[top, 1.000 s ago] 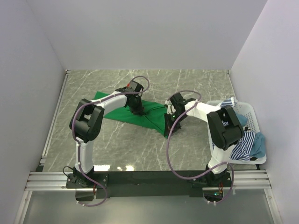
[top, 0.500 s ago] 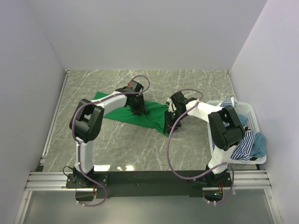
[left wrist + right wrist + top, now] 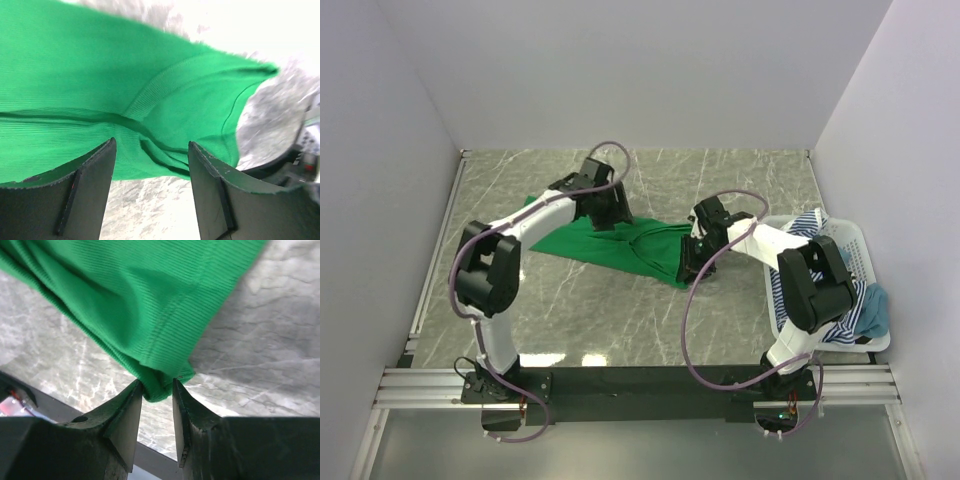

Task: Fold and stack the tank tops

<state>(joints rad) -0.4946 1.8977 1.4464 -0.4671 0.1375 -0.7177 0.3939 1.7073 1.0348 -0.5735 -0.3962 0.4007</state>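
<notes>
you've got the bright green ribbed cloth tank top [image 3: 620,245] lying left-to-right mid-frame, left gripper [image 3: 152,145] spread wide above it, right gripper [image 3: 157,385] straddling its right corner, grip unclear.

Plain white walls close in three sides: a back wall [image 3: 640,70], a left wall [image 3: 370,200] and a right wall [image 3: 910,150]. Between them lies a grey, marble-veined surface [image 3: 750,175], lightly glossy under soft, even light. Silver metal rails [image 3: 430,385] run along its near edge, carrying a black base plate [image 3: 640,380].
</notes>
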